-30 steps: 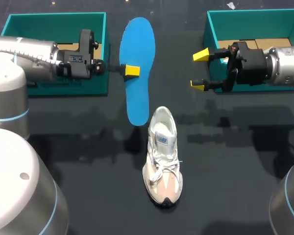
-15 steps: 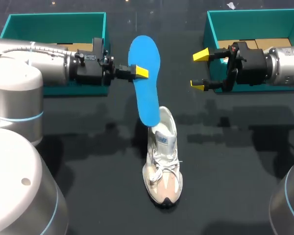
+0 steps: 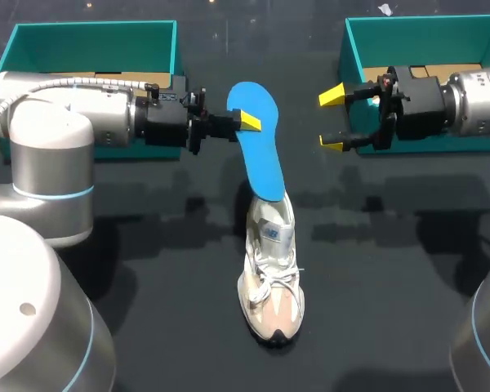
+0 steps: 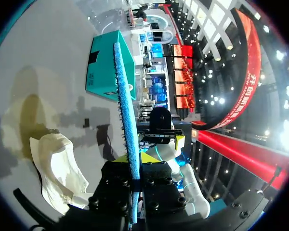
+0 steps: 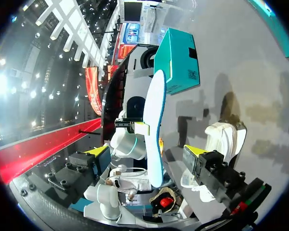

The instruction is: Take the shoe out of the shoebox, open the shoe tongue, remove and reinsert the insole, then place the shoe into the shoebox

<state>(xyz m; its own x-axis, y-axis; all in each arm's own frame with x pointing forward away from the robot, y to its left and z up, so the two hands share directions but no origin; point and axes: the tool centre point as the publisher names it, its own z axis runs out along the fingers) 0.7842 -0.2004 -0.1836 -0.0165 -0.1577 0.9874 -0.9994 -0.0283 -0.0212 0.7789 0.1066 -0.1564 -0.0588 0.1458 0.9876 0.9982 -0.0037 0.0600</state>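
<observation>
Shoe (image 3: 271, 269) is out of the shoebox (image 3: 425, 28) and stands on the desk below my left pincer (image 3: 247, 121). That pincer clamps the insole (image 3: 257, 155) by its edge, with the free end at the shoe's opening. I judge reinsertion is in hand and boxing is not yet done. Right pincer (image 3: 333, 119) is wide and empty, beside the insole. Insole is a thin, flat blue foam oval. Shoe is pale mesh, laced.

Nothing legible anywhere. Printed code label (image 5: 191, 74) on the box (image 5: 173, 57) side: too fine to read. Small blue logo (image 3: 271, 234) on the shoe (image 3: 269, 278) tongue, at 6 o'clock from the insole (image 3: 257, 143): blurred, unreadable.
</observation>
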